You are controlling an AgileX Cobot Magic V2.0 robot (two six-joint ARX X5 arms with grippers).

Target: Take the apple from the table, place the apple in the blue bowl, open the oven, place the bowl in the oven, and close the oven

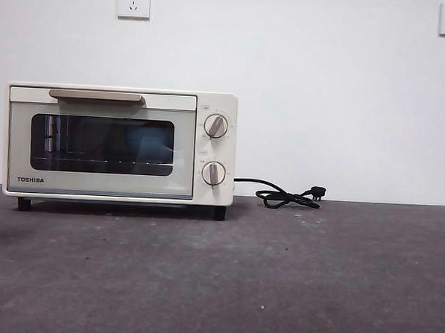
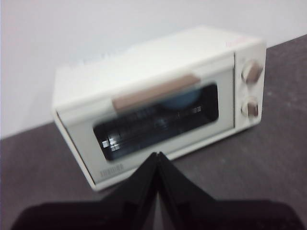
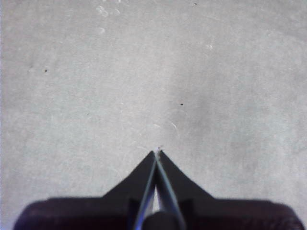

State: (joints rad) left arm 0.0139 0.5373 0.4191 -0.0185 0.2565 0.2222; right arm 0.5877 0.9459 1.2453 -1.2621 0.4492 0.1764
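Observation:
The cream-white oven [image 1: 119, 145] stands at the left of the table [image 1: 276, 281] with its door closed and its tan handle [image 1: 96, 96] across the top. Through the dark glass a blue shape, the blue bowl [image 1: 150, 142], shows inside. The apple is hidden. In the left wrist view the oven [image 2: 158, 103] sits ahead of my left gripper [image 2: 157, 154], and the blue bowl [image 2: 184, 99] shows faintly behind the window. The left gripper is shut, empty, and apart from the oven. My right gripper [image 3: 157, 153] is shut over bare table, holding nothing.
A black cord with its plug [image 1: 288, 195] lies on the table to the right of the oven. Two knobs [image 1: 216, 126] are on the oven's right panel. Two wall sockets [image 1: 134, 1] sit high on the white wall.

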